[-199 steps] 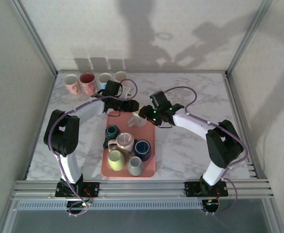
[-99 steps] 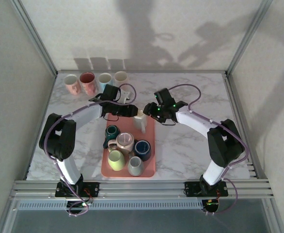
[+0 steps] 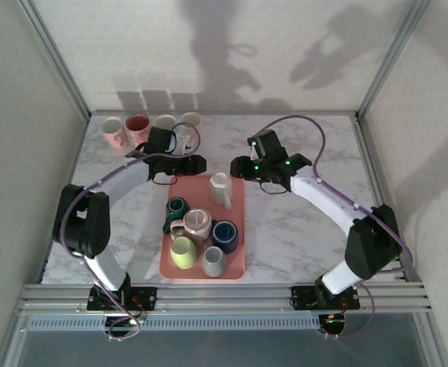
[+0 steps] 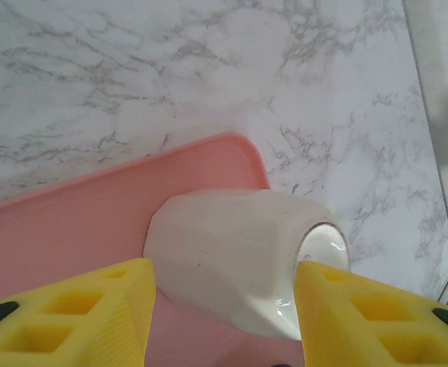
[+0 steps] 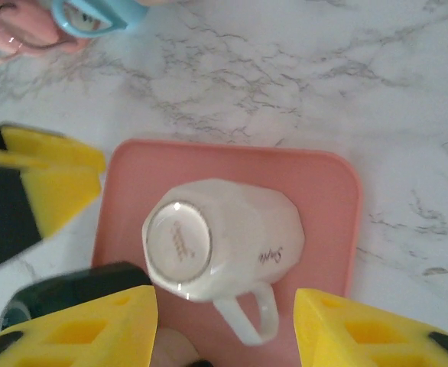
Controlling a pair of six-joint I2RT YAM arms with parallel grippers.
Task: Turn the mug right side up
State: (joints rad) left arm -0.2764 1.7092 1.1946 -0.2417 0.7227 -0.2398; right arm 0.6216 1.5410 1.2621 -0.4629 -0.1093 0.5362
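The left pincer and the right pincer are both hanging open, holding nothing. The shiny white ceramic mug with flat sides is sitting just ahead of both, on the smooth pink tray with round corners, showing its round bottom. I think one pincer should be squeezing the slippery wall gently, missing the loop handle, then turning it slowly.

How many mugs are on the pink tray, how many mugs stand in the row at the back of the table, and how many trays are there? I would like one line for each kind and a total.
Tray mugs: 6
Back-row mugs: 4
Pink tray: 1
Total: 11
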